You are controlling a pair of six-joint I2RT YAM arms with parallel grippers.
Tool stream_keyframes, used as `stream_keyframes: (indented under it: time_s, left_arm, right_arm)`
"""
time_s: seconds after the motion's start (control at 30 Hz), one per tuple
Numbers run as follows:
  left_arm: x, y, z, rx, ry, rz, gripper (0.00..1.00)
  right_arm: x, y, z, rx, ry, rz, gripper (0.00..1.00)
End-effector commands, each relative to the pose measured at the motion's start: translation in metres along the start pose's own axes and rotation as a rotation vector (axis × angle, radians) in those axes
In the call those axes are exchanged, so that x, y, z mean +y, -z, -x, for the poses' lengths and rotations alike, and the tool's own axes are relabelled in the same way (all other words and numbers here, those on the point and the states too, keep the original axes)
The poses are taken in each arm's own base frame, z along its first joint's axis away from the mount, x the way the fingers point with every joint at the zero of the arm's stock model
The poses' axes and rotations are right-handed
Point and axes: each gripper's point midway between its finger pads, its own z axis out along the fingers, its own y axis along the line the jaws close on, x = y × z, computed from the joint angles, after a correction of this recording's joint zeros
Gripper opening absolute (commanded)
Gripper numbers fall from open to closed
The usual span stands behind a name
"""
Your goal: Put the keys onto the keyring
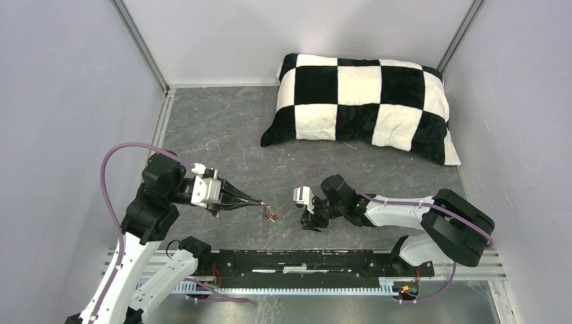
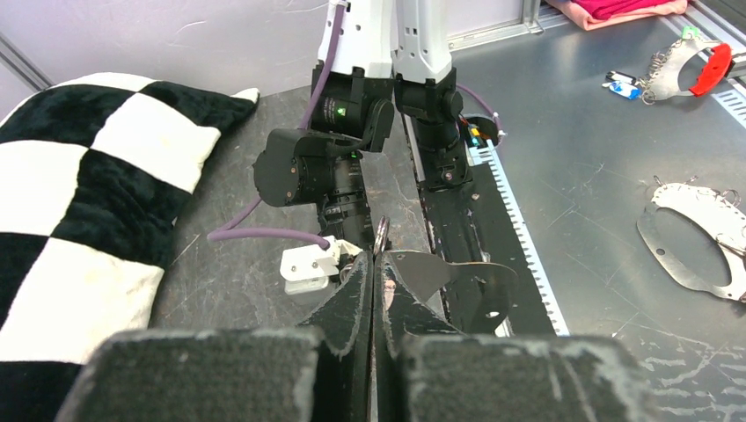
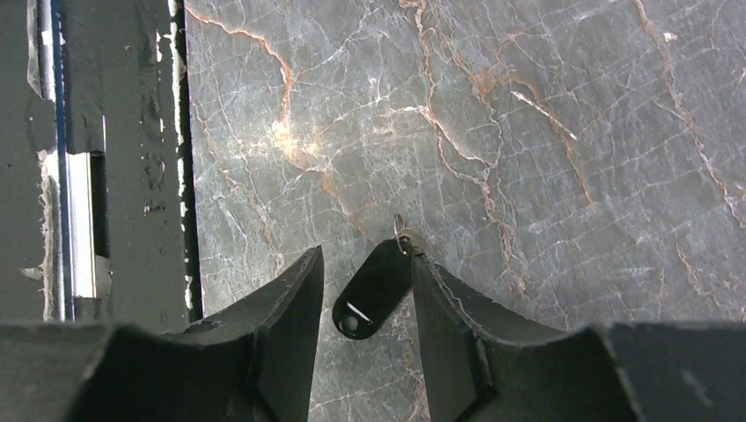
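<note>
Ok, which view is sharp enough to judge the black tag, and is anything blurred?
Right wrist: black tag and marbled table are crisp; the open right hand softens only at the bottom edge. Left wrist: the left hand, shut on the keyring, blurs near the lens. Top external: even light, soft shadows.

checked pillow (image 1: 361, 104) lies at the far end of the marbled table (image 1: 222, 128).

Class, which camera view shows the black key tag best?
Right wrist: the black tag shows whole between the fingers. The top view hides it under the gripper; left wrist misses it.
</note>
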Motion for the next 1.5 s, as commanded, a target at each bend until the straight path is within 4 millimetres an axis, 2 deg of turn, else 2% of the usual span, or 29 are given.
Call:
stream_keyframes:
  time_s: [0.0,0.4,0.6,0.83,1.1,1.23,1.33,1.47]
  left_arm:
    - [0.001,0.002,0.014,-0.014,-0.057,0.013,0.02]
    - [0.000,0.003,0.016,-0.019,-0.061,0.011,0.02]
    - [-0.001,0.003,0.018,-0.021,-0.061,0.009,0.02]
    - [-0.001,0.003,0.020,-0.026,-0.063,0.012,0.02]
    - [-0.001,0.003,0.019,-0.024,-0.066,0.018,0.02]
    - [-0.001,0.004,0.020,-0.025,-0.068,0.021,0.02]
    - [-0.002,0.004,0.019,-0.025,-0.067,0.021,0.02]
    - [-0.001,0.004,0.019,-0.024,-0.062,0.023,0.02]
  right_arm:
    - [-0.007,-0.003,0.023,-0.056,0.066,0.016,0.47]
    - [-0.016,-0.008,0.019,-0.032,0.049,0.011,0.38]
    - [-0.016,-0.008,0.016,-0.024,0.046,0.017,0.35]
    - [-0.018,-0.009,0.020,-0.041,0.036,0.020,0.24]
    - [-0.017,-0.010,0.019,-0.038,0.025,0.024,0.20]
    - [-0.019,-0.012,0.018,-0.029,0.017,0.016,0.13]
    - [-0.022,-0.013,0.020,-0.031,0.013,0.009,0.01]
    - [-0.024,-0.012,0.031,-0.068,0.009,-0.005,0.00]
